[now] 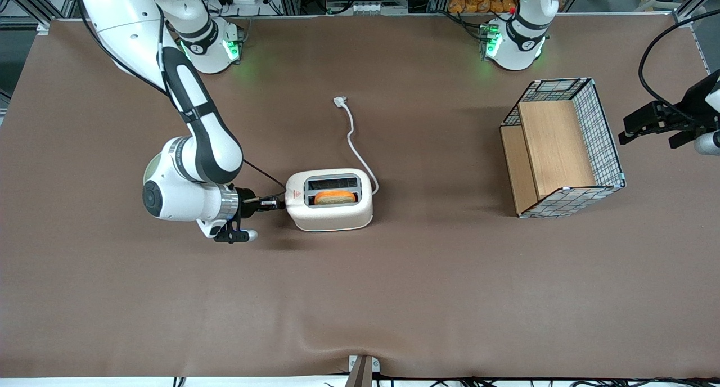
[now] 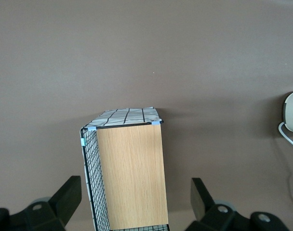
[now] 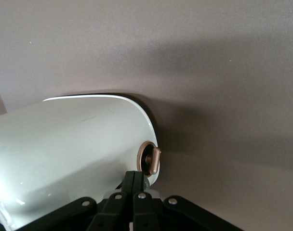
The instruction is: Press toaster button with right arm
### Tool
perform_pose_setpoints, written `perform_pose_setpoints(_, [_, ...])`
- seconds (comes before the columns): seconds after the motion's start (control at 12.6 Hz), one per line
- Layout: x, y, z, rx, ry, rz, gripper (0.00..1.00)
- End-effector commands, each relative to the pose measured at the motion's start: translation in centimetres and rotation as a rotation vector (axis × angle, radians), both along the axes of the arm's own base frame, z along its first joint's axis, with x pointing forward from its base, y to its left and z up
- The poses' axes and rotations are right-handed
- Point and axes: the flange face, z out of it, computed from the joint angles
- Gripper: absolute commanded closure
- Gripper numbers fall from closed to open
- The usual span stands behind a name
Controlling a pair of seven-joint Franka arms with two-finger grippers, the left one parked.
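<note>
Presently, the right arm (image 1: 191, 128) reaches low over the brown bench (image 1: 394, 297), and its gripper (image 1: 274, 203) sits level with the narrow end of the toaster (image 1: 329, 200), the fingers drawn together into a closed point with nothing held between them. In the front view the fingertips meet that end wall just below the red triangle mark (image 1: 292, 194). In the right wrist view the closed fingertips (image 3: 133, 183) lie against the white shell just beside the toaster button (image 3: 150, 159), which shows as a small round knob with a short lever, set in a ring on the curved end; whether the tips touch the knob itself cannot be told. The toaster is small, white and rounded, with a grey rim around two slots; the slot nearer the front camera holds a slice of toast (image 1: 334, 197), browned and sitting low. Its long axis runs along the bench's length, with the button end toward the working arm's end and the other end toward the parked arm's end. A thin white cord (image 1: 355, 145) leaves the toaster at that second end and runs away from the front camera to a plug (image 1: 340, 100) lying loose on the bench. A wire-and-wood basket (image 1: 562, 148) lies well apart, toward the parked arm's end.
</note>
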Motion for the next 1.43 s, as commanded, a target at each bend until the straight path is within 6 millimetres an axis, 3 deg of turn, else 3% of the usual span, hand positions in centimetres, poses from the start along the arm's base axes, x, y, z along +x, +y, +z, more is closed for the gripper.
perform_pose_setpoints(0.0, [-0.2, 1.5, -2.7, 0.015, -0.027, -0.004, 1.0])
perform_pose_setpoints(0.87, [-0.1, 1.5, -2.7, 0.017, -0.026, -0.005, 1.0])
perform_pose_setpoints(1.35, [0.5, 1.1, -1.0, 0.029, -0.033, -0.019, 1.0])
